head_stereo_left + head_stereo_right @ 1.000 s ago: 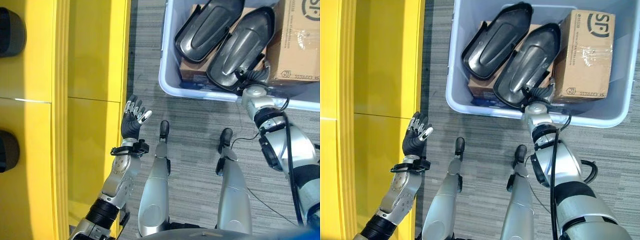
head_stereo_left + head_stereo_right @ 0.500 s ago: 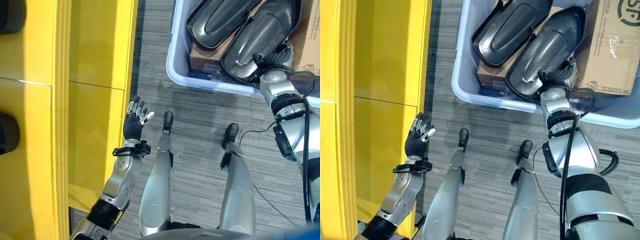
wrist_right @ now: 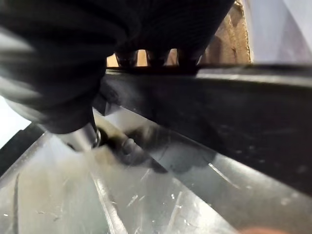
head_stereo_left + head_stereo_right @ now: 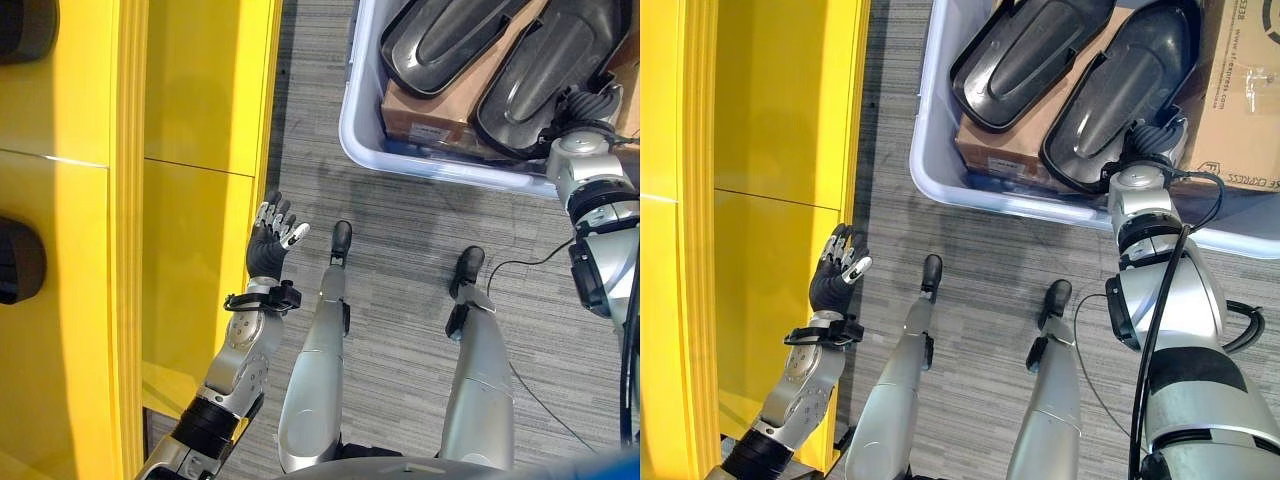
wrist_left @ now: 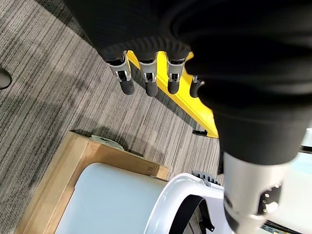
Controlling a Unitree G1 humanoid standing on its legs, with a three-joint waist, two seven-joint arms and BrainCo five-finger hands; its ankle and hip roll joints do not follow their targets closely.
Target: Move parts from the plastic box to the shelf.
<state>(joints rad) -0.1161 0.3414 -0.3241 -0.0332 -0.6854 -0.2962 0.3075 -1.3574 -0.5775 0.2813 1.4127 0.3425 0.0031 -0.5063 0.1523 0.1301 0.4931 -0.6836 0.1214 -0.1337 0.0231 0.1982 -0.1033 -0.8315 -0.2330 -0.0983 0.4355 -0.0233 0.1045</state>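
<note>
A pale plastic box (image 4: 420, 165) on a cardboard carton holds two black shell-shaped parts. My right hand (image 4: 1148, 140) reaches over the box's near wall and is closing on the rim of the nearer black part (image 4: 1120, 85). In the right wrist view its fingers (image 3: 146, 58) hook over that rim, with the thumb (image 3: 126, 146) inside the shell. The second black part (image 4: 1025, 45) lies beside it, further left. My left hand (image 4: 268, 245) hangs open and holds nothing, next to the yellow shelf (image 4: 190, 150).
A brown carton (image 4: 420, 112) lies under the parts and a taped cardboard box (image 4: 1245, 90) stands in the plastic box's right side. Dark parts (image 4: 20, 262) sit on the shelf at far left. Grey carpet lies between shelf and box.
The whole picture has shifted, so the camera has moved. My right hand has begun to close on the black part's rim. The left hand stays as it was.
</note>
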